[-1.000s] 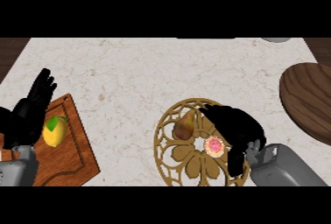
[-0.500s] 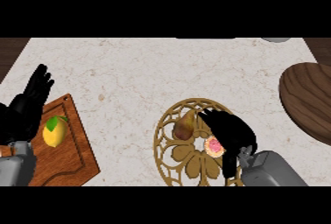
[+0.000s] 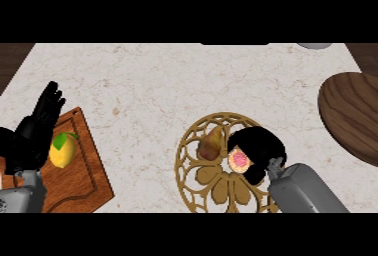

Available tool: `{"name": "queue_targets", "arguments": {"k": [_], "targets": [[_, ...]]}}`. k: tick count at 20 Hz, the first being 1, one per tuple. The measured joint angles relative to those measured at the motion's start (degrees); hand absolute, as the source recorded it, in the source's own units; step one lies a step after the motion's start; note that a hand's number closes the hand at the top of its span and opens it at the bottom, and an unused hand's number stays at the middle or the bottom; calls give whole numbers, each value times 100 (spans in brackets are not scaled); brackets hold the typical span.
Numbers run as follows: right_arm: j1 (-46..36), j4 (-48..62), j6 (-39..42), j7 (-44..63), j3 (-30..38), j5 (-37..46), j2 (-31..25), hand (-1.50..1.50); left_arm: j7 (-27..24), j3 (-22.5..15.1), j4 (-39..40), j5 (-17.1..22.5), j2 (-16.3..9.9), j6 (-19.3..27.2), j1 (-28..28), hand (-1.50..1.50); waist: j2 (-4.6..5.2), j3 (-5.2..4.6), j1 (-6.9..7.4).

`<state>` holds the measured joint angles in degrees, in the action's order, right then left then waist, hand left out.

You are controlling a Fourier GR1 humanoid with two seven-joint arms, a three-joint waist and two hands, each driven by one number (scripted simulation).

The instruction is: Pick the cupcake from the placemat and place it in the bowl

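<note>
Marble counter (image 3: 184,80) filling most of the view, pale and speckled. Starting at the fingers (image 3: 258,140) of the right hand (image 3: 255,150): curling round the cupcake (image 3: 239,160), pink frosting peeking out from under the black palm, so looking like clamped on it and not just hovering. Sitting right over the gold openwork placemat (image 3: 199,185), cupcake not lifted clear as far as can be told, touching or just above the mat. Brown pear-shaped thing (image 3: 210,145) lying just beside the hand on the same mat, probably worth not bumping on the way up. Grey forearm coming in from the lower right, which makes sense since the dark wooden bowl (image 3: 351,120) is off at the right edge, well apart from the mat, so guessing a lift and a swing rightward is next. Left hand (image 3: 37,130) resting with fingers straight and up over the wooden cutting board (image 3: 81,175), lemon (image 3: 63,150) just beside it, staying out of the way.
</note>
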<state>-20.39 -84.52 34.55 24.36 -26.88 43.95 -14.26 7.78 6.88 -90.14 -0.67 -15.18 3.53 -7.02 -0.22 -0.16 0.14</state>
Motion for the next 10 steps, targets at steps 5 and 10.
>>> {"name": "queue_targets", "arguments": {"k": [5, 10], "targets": [[-88, 453, -395, -406, 69, 367, 191, 150, -3, 57, -1, -37, 31, -40, -43, 0, -32, -26, -9], [278, 130, -754, -913, 34, 622, -28, 150, 46, 61, 5, -108, 100, -11, -74, 0, -27, -13, -30]]}}
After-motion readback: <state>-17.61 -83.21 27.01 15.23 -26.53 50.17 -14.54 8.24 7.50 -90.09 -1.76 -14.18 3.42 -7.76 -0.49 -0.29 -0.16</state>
